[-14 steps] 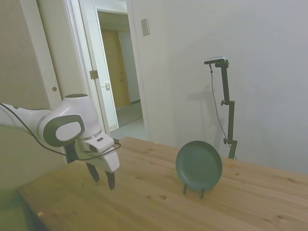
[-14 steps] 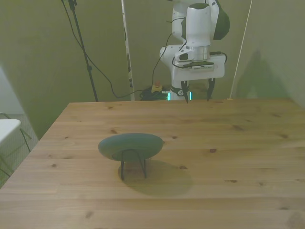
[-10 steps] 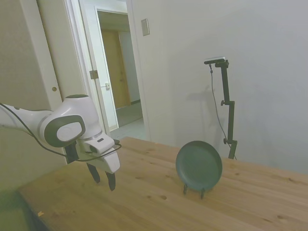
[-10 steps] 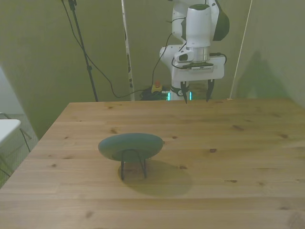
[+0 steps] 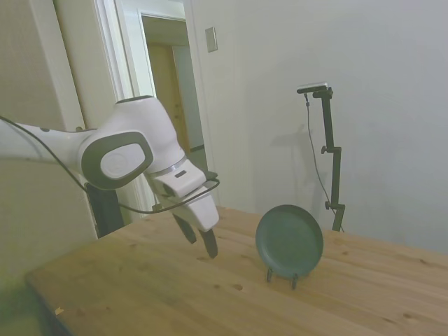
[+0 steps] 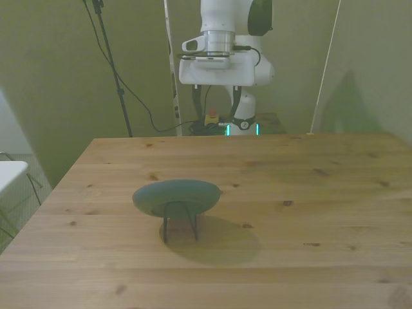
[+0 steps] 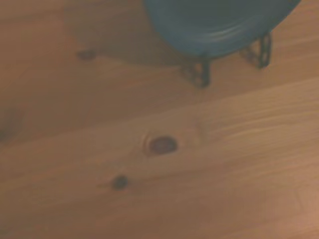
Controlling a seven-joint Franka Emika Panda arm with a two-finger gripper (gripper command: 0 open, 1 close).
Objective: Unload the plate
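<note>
The gripper [image 5: 199,241] hangs in the air above the wooden table [image 5: 175,294], with its two dark fingers [image 5: 210,243] pointing down and a little toward the plate [image 5: 289,241]. In the front view the gripper [image 6: 217,103] shows a clear gap between the fingers, so it is open, and it holds nothing. It touches neither the table nor the plate. The plate is dark teal-green and round, and it stands nearly upright on a thin dark wire stand [image 5: 280,277], leaning back a little. In the side view the plate is near the gripper but apart from it, with bare wood between them. In the front view the plate [image 6: 176,196] sits to the front view's left of the table's middle, and the two legs of the stand [image 6: 180,222] rest on the wood under it. The wrist view shows the lower rim of the plate [image 7: 219,22], the feet of the stand [image 7: 198,73], and dark knots in the wood [image 7: 163,145].
</note>
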